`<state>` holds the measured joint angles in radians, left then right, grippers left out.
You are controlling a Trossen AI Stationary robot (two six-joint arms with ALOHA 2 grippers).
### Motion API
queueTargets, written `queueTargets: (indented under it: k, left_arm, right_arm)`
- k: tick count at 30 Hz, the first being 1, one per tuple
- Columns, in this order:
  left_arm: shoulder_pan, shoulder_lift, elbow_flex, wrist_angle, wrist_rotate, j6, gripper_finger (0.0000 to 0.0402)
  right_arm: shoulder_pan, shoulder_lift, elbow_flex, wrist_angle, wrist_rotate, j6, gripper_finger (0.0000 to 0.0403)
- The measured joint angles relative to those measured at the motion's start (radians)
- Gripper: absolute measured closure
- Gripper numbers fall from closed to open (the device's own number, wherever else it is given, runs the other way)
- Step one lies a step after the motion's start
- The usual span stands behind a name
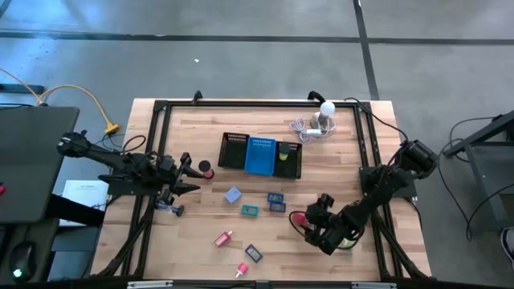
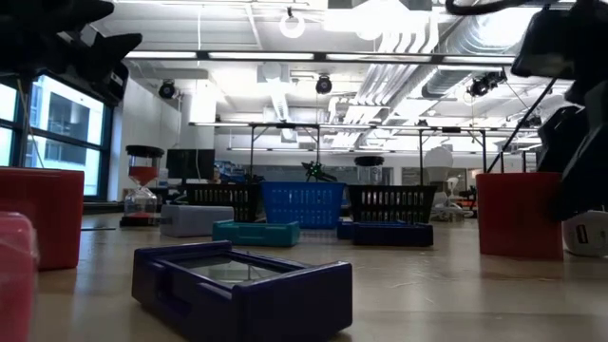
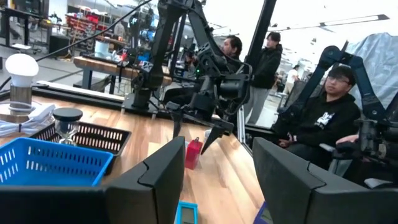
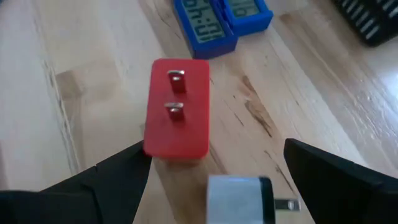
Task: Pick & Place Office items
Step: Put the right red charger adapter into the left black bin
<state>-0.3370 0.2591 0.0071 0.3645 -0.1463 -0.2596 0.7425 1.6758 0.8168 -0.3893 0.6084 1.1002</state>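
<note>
The office items lie scattered on the wooden table: a lavender block [image 1: 233, 194], a teal piece [image 1: 250, 209], two blue pieces [image 1: 276, 201], pink pieces [image 1: 223, 238], a dark blue piece [image 1: 253, 253] and a black-capped hourglass with red sand [image 1: 206, 168]. A red block with two metal prongs [image 4: 177, 112] stands on end just ahead of my open right gripper [image 4: 214, 146], which slants down at it [image 1: 309, 223]. A white plug block [image 4: 239, 199] lies between the fingers, nearer the wrist. My left gripper [image 1: 189, 172] waits open above the table's left side. My right gripper has one fingertip [image 4: 138, 152] right at the near corner of the red block [image 4: 155, 149]. I cannot tell whether it touches. The other finger [image 4: 323, 174] stands well off to the block's side.
A black mesh tray with a blue middle section [image 1: 261, 155] stands at the table's far middle, and a white ball-topped gadget with cable [image 1: 324, 116] is behind it. A black frame [image 1: 161, 144] edges the table. People sit beyond the table [image 3: 323, 118].
</note>
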Motion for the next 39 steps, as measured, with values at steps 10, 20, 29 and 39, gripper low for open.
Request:
queueTargets:
  k: [10,20,29,39]
  left_arm:
    - [0.000,0.015,0.000,0.001,-0.003,-0.003,0.0217]
    - [0.001,0.026,0.000,0.000,-0.016,-0.003,0.0217]
    - [0.001,0.026,0.000,0.004,-0.066,0.007,0.0217]
    - [0.001,0.026,0.000,0.004,-0.065,-0.009,0.0217]
  right_arm:
    - [-0.055,0.000,-0.011,0.135,-0.006,-0.144,0.0047]
    - [-0.088,0.000,-0.011,0.134,-0.066,-0.163,0.0084]
    - [-0.088,0.000,-0.011,0.134,-0.092,-0.181,0.0216]
    - [-0.088,0.000,-0.011,0.155,-0.114,-0.210,0.0298]
